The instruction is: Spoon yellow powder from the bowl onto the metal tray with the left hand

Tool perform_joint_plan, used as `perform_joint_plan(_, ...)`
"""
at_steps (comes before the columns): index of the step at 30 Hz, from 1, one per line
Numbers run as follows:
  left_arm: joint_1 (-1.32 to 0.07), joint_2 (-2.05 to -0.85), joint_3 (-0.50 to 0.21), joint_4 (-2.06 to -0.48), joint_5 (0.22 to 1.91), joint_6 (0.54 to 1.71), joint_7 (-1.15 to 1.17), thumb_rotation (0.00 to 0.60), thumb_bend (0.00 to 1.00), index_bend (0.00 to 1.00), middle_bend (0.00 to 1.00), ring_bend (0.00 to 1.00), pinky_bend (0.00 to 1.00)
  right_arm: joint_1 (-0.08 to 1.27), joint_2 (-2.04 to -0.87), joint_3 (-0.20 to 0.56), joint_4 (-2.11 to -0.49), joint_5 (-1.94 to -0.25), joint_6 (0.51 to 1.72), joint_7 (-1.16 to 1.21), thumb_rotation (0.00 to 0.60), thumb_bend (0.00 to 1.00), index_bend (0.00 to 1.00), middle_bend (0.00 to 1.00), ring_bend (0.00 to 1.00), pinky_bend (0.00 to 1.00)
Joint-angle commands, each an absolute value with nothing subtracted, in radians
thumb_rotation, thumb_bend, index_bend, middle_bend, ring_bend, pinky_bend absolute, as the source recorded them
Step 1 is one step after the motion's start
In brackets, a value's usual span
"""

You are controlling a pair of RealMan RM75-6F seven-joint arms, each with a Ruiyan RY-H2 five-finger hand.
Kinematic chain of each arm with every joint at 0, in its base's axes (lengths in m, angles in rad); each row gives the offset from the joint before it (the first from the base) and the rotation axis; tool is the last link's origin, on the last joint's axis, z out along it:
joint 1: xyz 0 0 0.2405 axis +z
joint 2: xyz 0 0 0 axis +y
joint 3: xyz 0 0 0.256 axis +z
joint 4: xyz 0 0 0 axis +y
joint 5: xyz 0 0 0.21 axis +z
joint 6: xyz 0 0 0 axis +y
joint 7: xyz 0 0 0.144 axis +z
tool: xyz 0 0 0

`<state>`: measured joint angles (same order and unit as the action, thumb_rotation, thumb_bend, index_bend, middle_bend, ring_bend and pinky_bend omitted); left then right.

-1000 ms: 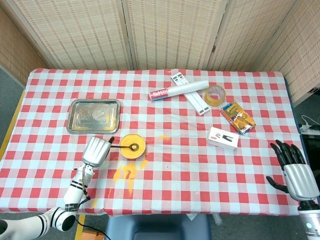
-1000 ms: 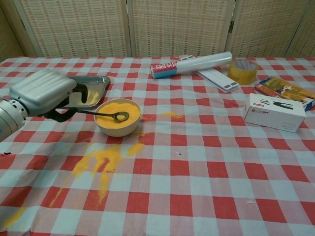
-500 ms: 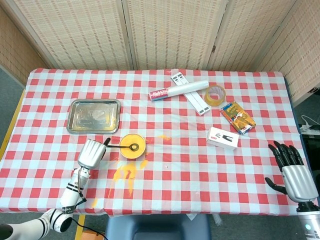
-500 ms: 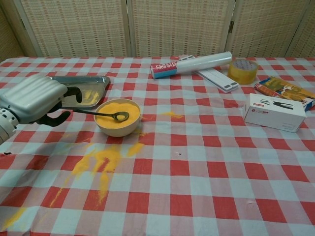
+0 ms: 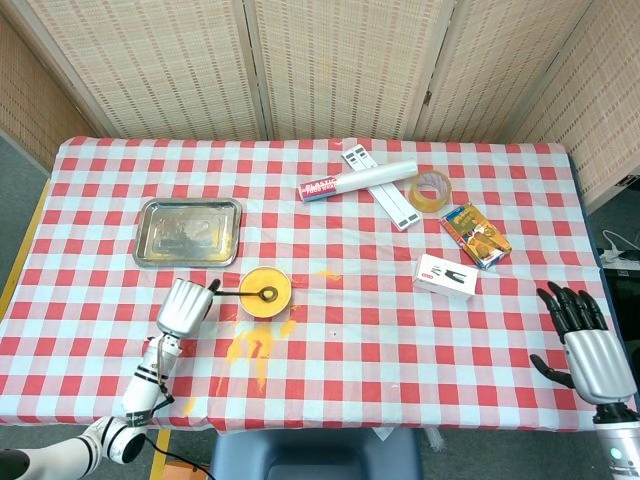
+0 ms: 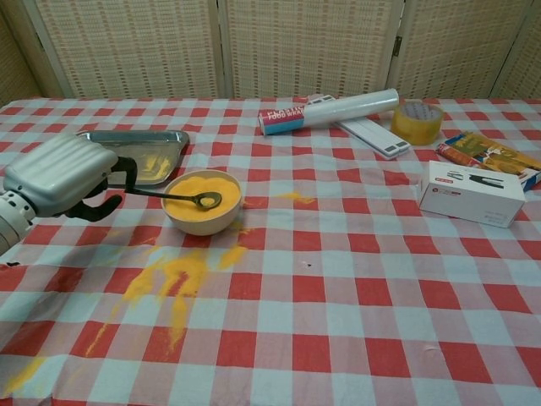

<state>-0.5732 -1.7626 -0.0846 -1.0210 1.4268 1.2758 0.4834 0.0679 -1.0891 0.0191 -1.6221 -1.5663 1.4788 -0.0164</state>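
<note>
step in hand: the left hand [image 6: 59, 173] is sitting at the end of the spoon's handle, apparently at the grasp stage, with the scoop itself not yet begun.
left hand fingers: the dark fingers are curling around the tip of the handle; i cannot tell whether they are actually gripping it or only lying beside it.
spoon: the slim dark metal spoon [image 6: 182, 196] is lying with its bowl on the powder and its handle sticking out over the rim toward the left hand.
powder source: the small round cream bowl [image 6: 202, 203] is sitting full of yellow powder, just right of the left hand.
target: the rectangular shiny metal tray [image 5: 188, 232] is lying behind the bowl and slightly left, near it, with a little yellow dust showing in the chest view.
spill: loose yellow powder [image 6: 173, 277] is spreading over the red-and-white checked tablecloth [image 6: 355, 279] in front of the bowl.
right hand: the right hand [image 5: 590, 345] is resting at the far right edge, well apart from the work, fingers spread and holding nothing.
next move: judging from this, the hand is needing a firm hold on the handle, then a dip, a level lift and a short carry back to the tray; tilting risks adding to the spill.
</note>
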Motion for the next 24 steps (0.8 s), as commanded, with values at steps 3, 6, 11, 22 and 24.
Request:
perform_joint_plan(3, -0.575, -1.768, -0.09, -1.019, 1.427, 1.268, 0.491, 0.6, 0.46, 0.47, 1.0, 1.0, 1.0, 0.068, -1.09, 0.018, -1.622, -1.565, 1.476, -0.018, 0.6, 0.12, 0.0, 0.0, 0.0, 0.0)
perform_joint_plan(6, -0.578, -1.767, -0.094, -1.026, 1.431, 1.269, 0.495, 0.6, 0.46, 0.47, 1.0, 1.0, 1.0, 0.069, -1.091, 0.019, -1.622, -1.564, 1.474, -0.021, 0.6, 0.12, 0.0, 0.0, 0.0, 0.0)
perform_joint_plan(11, -0.58, -1.759, -0.099, -1.049, 1.433, 1.264, 0.51, 0.6, 0.46, 0.47, 1.0, 1.0, 1.0, 0.07, -1.092, 0.02, -1.621, -1.562, 1.474, -0.022, 0.6, 0.12, 0.0, 0.0, 0.0, 0.0)
perform_joint_plan(22, -0.593, -1.761, -0.114, -1.08, 1.424, 1.241, 0.555, 0.6, 0.47, 0.47, 1.0, 1.0, 1.0, 0.071, -1.091, 0.021, -1.621, -1.56, 1.471, -0.02, 0.6, 0.12, 0.0, 0.0, 0.0, 0.0)
perform_joint_plan(24, -0.595, -1.76, -0.115, -1.083, 1.423, 1.239, 0.56, 0.6, 0.46, 0.48, 1.0, 1.0, 1.0, 0.07, -1.09, 0.022, -1.621, -1.559, 1.473, -0.019, 0.6, 0.12, 0.0, 0.0, 0.0, 0.0)
